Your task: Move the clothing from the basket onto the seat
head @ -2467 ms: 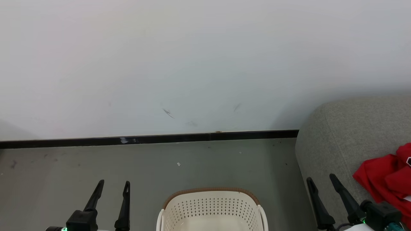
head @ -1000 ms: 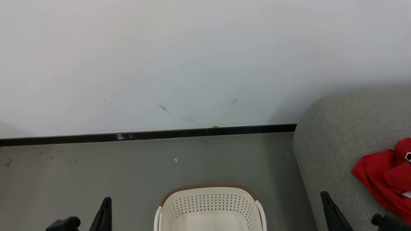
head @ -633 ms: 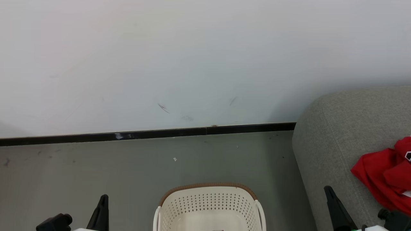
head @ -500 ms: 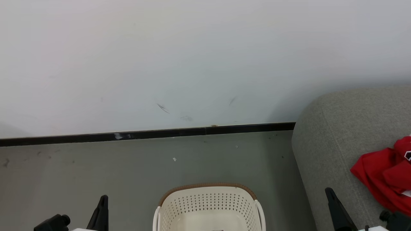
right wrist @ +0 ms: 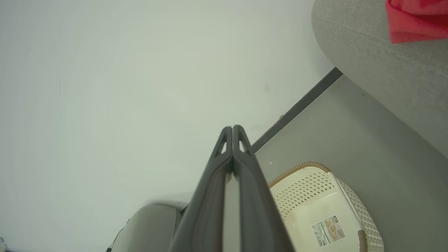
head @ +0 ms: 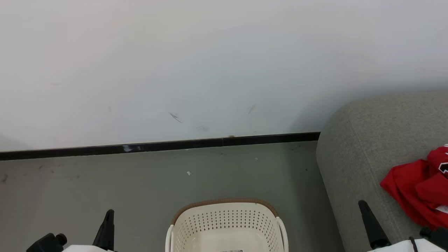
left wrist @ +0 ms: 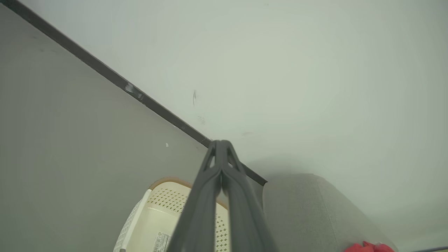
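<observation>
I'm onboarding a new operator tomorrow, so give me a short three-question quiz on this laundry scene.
1. True or false: the soft bright red clothing lies on the large grey fabric seat.
2. What shows inside the oval cream perforated plastic basket? A) red garments B) a sticker on its bare floor C) a shoe
3. Fill in: the left gripper and the right gripper are both ____.
Key: 1 true; 2 B; 3 shut.

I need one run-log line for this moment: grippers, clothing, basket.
left gripper: shut, empty | right gripper: shut, empty | clothing: red, lying on seat | basket: on floor, visible bottom bare
</observation>
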